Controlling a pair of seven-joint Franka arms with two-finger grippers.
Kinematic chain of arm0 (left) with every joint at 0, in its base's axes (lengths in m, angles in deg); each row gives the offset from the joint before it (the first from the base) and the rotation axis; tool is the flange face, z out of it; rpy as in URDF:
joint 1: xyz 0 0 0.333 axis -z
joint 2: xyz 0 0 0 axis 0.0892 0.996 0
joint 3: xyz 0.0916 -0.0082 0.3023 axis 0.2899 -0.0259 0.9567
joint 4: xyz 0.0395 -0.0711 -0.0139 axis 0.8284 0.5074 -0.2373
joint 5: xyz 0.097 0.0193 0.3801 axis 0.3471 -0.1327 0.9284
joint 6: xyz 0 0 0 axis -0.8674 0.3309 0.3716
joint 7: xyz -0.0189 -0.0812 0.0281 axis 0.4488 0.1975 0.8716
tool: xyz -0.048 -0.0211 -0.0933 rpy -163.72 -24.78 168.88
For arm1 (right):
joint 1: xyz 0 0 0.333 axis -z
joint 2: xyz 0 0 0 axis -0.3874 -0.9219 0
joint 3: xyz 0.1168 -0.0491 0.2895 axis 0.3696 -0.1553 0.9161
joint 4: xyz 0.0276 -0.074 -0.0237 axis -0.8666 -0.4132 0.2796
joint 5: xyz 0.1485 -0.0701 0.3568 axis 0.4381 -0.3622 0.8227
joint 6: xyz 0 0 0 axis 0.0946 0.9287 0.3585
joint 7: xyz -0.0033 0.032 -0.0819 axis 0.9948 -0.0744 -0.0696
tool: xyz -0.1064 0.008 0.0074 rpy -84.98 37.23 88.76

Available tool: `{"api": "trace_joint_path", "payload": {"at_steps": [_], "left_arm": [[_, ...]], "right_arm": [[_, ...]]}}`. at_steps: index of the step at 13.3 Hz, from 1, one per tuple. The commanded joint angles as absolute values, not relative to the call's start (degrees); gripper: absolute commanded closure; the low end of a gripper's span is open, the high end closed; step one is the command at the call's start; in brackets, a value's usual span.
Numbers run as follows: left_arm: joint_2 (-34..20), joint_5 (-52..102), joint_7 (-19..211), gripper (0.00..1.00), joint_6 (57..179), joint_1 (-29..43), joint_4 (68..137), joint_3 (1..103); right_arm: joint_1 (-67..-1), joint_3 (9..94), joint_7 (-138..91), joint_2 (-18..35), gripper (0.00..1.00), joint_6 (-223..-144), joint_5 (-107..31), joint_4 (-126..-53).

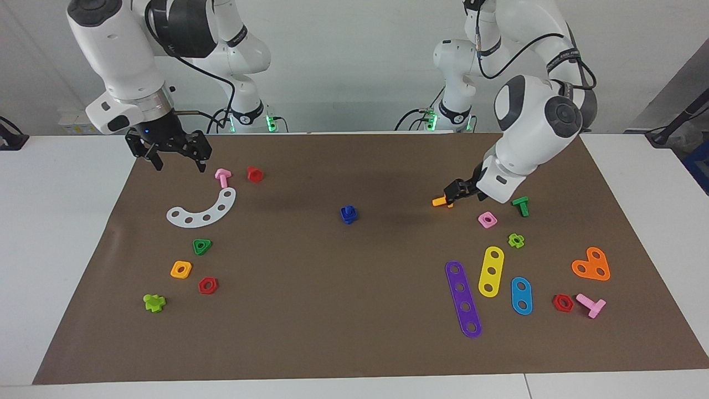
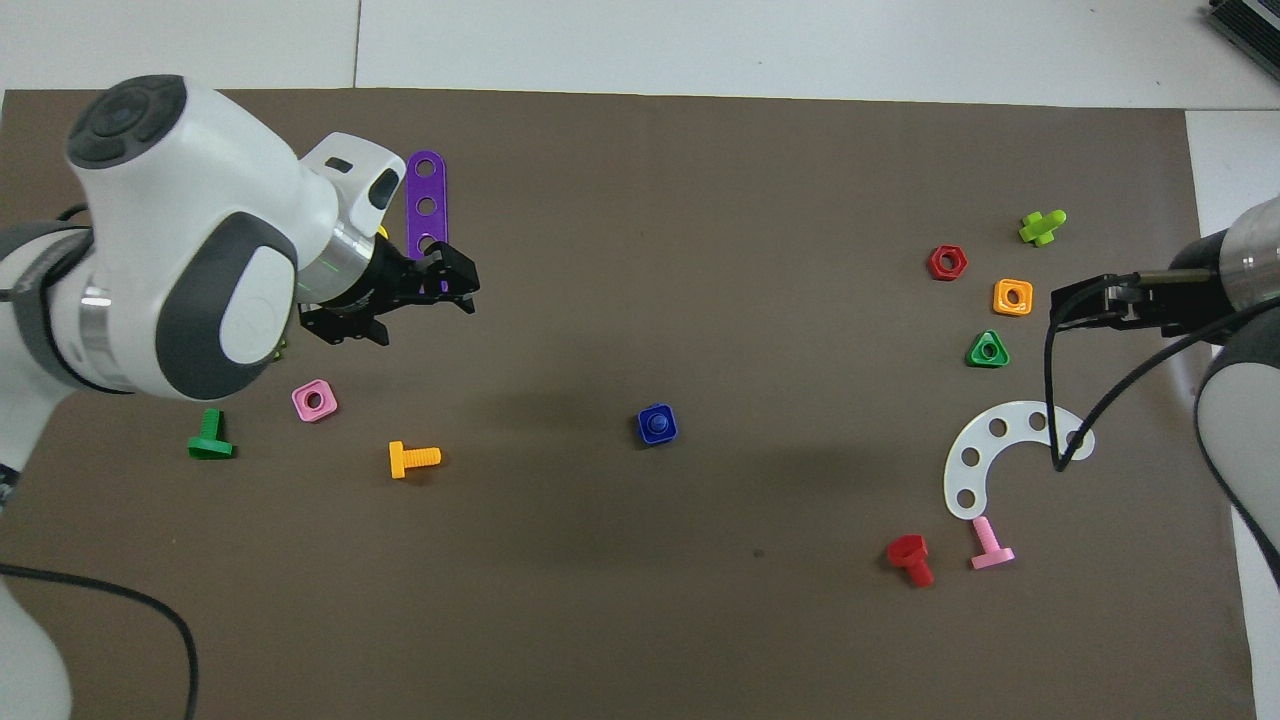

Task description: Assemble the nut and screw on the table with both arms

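The dark-blue nut (image 1: 348,213) lies alone in the middle of the brown mat on the table (image 1: 83,183), with no gripper touching it. From above, the screw's round stem (image 2: 655,423) shows inside the nut (image 2: 667,433), so the two sit together as one piece. My left gripper (image 1: 451,193) hangs open and empty high over the mat, toward the left arm's end. In the overhead view the left gripper (image 2: 464,285) is beside the purple strip. My right gripper (image 1: 180,161) waits open above the mat's edge near the orange nut.
Purple (image 1: 463,299), yellow (image 1: 491,271) and blue (image 1: 521,295) strips, a pink nut (image 1: 487,220) and green bolt (image 1: 521,205) lie toward the left arm's end. A white curved strip (image 1: 203,210), red bolt (image 1: 255,174) and orange nut (image 1: 181,269) lie toward the right arm's end.
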State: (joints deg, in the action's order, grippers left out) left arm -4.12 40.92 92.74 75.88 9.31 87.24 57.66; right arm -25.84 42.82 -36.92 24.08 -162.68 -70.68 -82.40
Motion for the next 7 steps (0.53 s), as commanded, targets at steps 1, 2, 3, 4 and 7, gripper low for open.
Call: {"api": "trace_joint_path", "payload": {"at_steps": [1, 2, 3, 4, 7], "left_arm": [[-6.02, 47.2, 84.02, 0.0, 73.71, 5.89, 89.9, 57.15], [-6.46, 47.83, 80.07, 0.0, 73.71, 3.61, 89.81, 57.15], [-7.16, 47.92, 75.07, 0.0, 73.71, 1.41, 89.38, 57.15], [-8.04, 47.92, 71.45, 0.0, 74.23, -0.79, 88.59, 57.15], [-10.24, 50.72, 67.73, 0.0, 75.38, -4.15, 83.77, 57.15]], "right_arm": [[-24.81, 43.6, -37.66, 23.9, 0.0, -161.44, -69.26, -81.57], [-24.81, 43.6, -37.66, 23.9, 0.0, -161.44, -69.26, -81.57], [-24.81, 43.6, -37.66, 23.9, 0.0, -161.44, -69.26, -81.66], [-24.9, 43.6, -37.66, 23.99, 0.0, -161.35, -69.26, -81.66], [-25.25, 43.6, -39.41, 23.99, 0.0, -160.65, -69.26, -81.75]]}}
